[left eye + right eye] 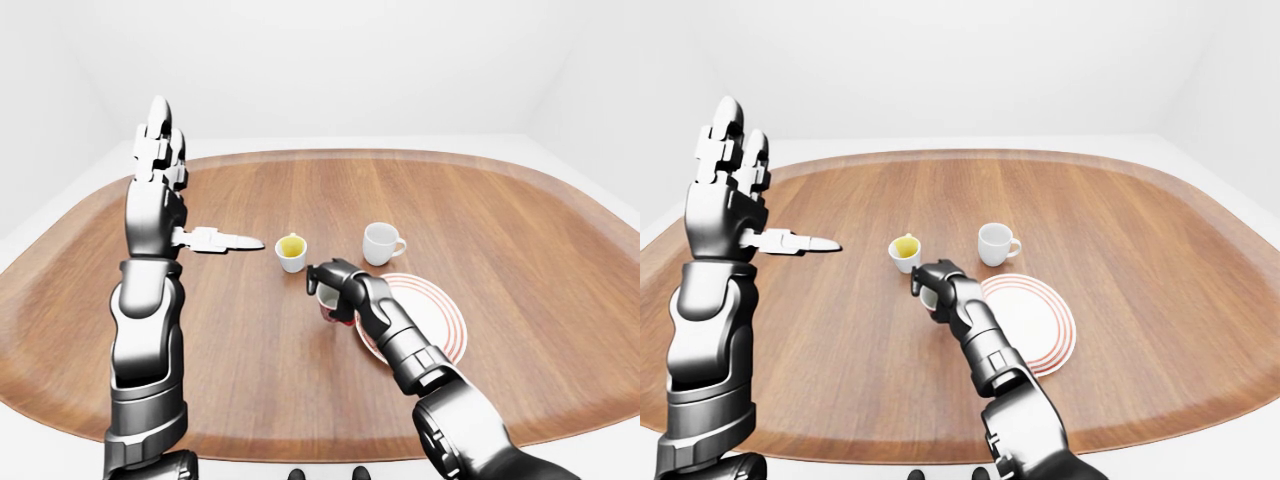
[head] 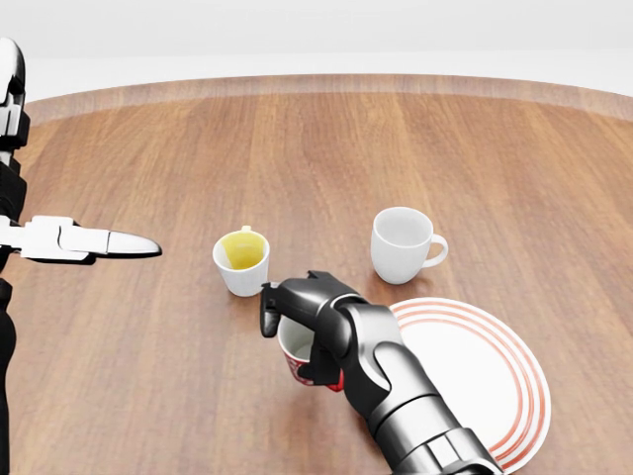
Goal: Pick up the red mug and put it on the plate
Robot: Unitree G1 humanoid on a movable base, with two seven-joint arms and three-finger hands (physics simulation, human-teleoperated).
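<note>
The red mug (image 2: 298, 353), white inside, is held in my right hand (image 2: 302, 322), whose dark fingers close round its rim and side. It hangs just left of the white plate with red rings (image 2: 475, 381) in the head view, close to the plate's left rim. My left hand (image 1: 728, 185) is raised at the far left with fingers spread and its thumb (image 2: 94, 240) pointing right, holding nothing.
A small white cup with yellow inside (image 2: 241, 262) stands just above and left of my right hand. A white mug (image 2: 404, 244) stands above the plate. The round wooden table (image 2: 326, 158) stretches away toward the top of the head view.
</note>
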